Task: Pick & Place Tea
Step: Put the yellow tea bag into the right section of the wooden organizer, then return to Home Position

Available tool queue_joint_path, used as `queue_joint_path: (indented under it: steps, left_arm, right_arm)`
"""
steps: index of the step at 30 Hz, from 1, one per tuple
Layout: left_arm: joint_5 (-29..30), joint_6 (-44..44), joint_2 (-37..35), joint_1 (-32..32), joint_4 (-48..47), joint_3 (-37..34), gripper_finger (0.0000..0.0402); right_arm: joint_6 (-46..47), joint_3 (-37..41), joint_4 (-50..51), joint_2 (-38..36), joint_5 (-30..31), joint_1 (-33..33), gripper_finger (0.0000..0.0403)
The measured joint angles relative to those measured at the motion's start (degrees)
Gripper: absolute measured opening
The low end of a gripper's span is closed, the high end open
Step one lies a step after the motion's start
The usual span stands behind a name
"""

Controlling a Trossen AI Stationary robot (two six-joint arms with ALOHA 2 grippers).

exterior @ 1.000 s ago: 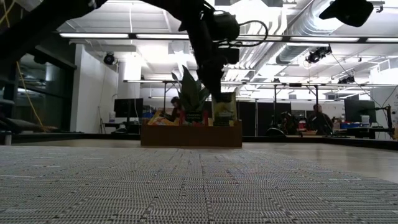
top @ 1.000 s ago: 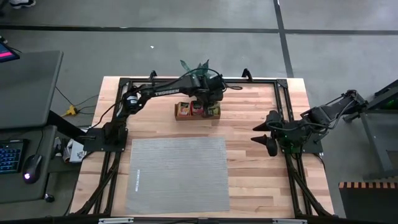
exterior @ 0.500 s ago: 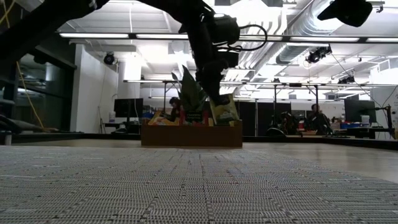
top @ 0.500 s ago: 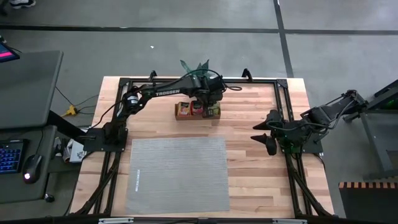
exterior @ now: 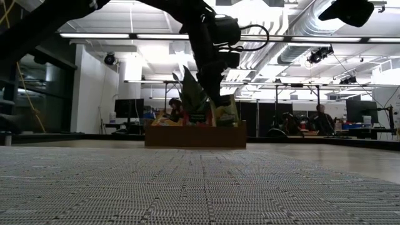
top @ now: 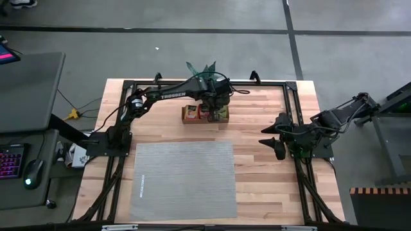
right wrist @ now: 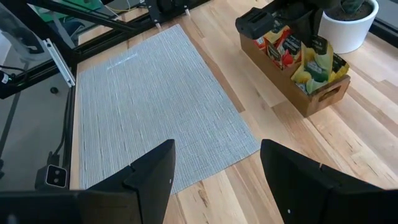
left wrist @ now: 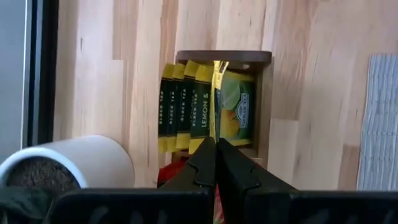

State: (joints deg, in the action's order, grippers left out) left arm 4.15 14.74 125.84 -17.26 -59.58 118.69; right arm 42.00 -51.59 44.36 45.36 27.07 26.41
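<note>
One sachet (left wrist: 233, 115) (apparently green) pinched.

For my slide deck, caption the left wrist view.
Left gripper shut on a yellow-green tea sachet in the wooden tray.

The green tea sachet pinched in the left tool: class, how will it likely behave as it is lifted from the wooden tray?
The green tea sachet looks thin and flat, so it is probably light and may flex. The left tool, shut, pinches only its edge, so it could swivel or slip. Its neighbours in the wooden tray stand close and may drag along.
</note>
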Motion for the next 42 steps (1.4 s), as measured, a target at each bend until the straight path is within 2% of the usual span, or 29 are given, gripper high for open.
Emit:
queue_joint_path:
  steps: [16, 26, 30, 38, 42]
  left_arm:
    - [-6.1, -0.3, 3.1, 0.0, -0.6, 0.0, 0.0000]
    - [-5.2, -1.3, 3.1, 0.0, 3.3, 0.1, 0.0007]
    - [-5.2, -1.2, 3.1, 0.0, 2.3, 0.6, 0.0046]
    - [-5.1, -1.5, 3.1, 0.0, 2.0, 0.6, 0.0172]
    - [-5.1, -2.4, 3.0, 0.0, 2.9, 0.6, 0.0207]
  right_arm:
    - [0.0, 0.0, 0.0, 0.0, 0.9, 0.0, 0.0232]
    - [-0.1, 0.0, 0.0, 0.0, 1.1, 0.0, 0.0232]
    - [-0.9, 0.0, 0.0, 0.0, 1.2, 0.0, 0.0232]
    - [-0.7, 0.0, 0.0, 0.0, 1.3, 0.0, 0.0232]
    - [-0.2, 0.0, -1.2, -0.6, 2.5, 0.0, 0.0232]
